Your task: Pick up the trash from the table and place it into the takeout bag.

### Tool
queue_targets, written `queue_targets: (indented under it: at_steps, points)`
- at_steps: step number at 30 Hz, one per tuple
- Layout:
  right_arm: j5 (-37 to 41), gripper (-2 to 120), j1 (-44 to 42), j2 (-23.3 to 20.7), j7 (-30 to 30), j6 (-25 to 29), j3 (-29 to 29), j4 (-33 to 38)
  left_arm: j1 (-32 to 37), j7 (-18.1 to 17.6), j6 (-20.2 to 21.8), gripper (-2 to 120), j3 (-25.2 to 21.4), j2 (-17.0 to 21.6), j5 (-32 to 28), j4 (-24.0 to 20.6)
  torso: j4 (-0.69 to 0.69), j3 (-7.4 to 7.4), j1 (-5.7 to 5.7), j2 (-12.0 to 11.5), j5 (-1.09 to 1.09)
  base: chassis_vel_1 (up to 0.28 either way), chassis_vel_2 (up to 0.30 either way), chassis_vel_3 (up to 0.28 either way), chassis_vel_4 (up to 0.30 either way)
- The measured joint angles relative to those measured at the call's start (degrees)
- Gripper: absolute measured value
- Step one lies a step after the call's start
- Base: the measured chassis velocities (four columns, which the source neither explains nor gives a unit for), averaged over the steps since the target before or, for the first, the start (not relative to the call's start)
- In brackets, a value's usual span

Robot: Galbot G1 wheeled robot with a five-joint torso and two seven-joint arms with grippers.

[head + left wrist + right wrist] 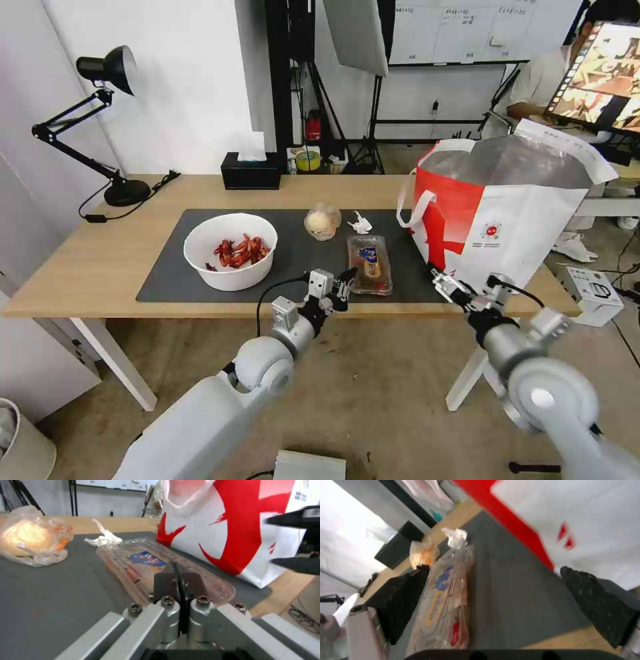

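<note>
The left gripper [341,285], fingers pressed together, hovers beside the plastic tray [369,265]; the right gripper [452,285] gapes near the bag [513,220].

A white wall [187,80] stands behind the far left side, and a black desk lamp [100,120] bends on its arm in front of it. The floor [373,413] is grey-brown and a bit dirty, with a white bin [23,443] at the near left corner. Far back there are black stands [370,113], a whiteboard [467,30] on the wall, and a bright screen [600,77] at the far right, with a white box [593,293] on the floor below it.
</note>
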Motion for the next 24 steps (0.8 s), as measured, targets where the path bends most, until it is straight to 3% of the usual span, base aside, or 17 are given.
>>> queue_targets:
  at_steps: [9, 16, 24]
  points:
    - [1.5, 97, 9.2, 4.7, 2.8, -0.5, -7.7, -6.9, -0.5, 0.4, -0.8, 0, 0.8, -0.1, 2.2, 1.1, 0.01, 0.00, 0.00, 0.0, 0.00, 0.000, 0.000, 0.000, 0.000]
    - [1.7, 97, 14.1, 6.9, 3.9, -0.7, -9.8, -10.7, -1.2, 0.4, -1.0, 0, 1.6, -0.7, 2.8, 1.9, 0.00, 0.00, 0.00, 0.0, 0.00, 0.000, 0.000, 0.000, 0.000]
    - [1.2, 97, 19.1, 9.5, 4.8, -0.9, -11.8, -15.7, -2.1, 1.2, -1.7, 0, 2.6, -2.4, 6.6, 5.6, 0.00, 0.00, 0.00, 0.0, 0.00, 0.000, 0.000, 0.000, 0.000]
